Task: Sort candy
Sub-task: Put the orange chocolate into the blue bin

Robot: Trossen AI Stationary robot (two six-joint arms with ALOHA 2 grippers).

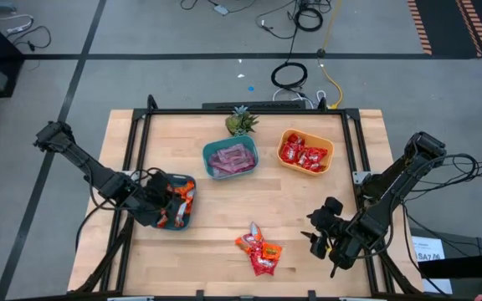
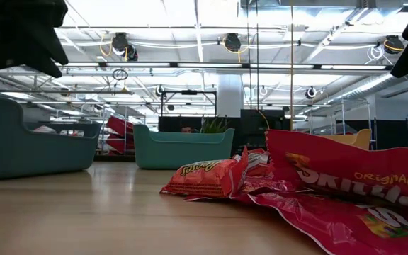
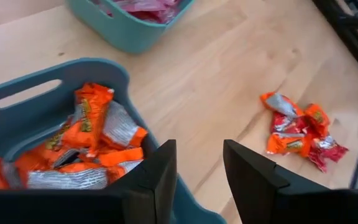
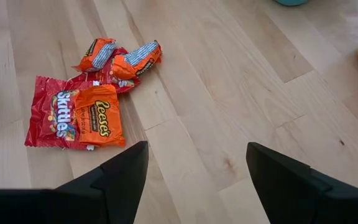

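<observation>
A red Skittles packet (image 2: 346, 188) is lying nearest, in the unsorted candy pile (image 1: 259, 251) at the bench's front edge. The left fingers (image 3: 197, 177), parted and empty, are hovering over the orange-filled teal bowl (image 1: 184, 219); lift clear before swinging. The right fingers (image 4: 197, 180) are waiting wide open beside the pile.
</observation>
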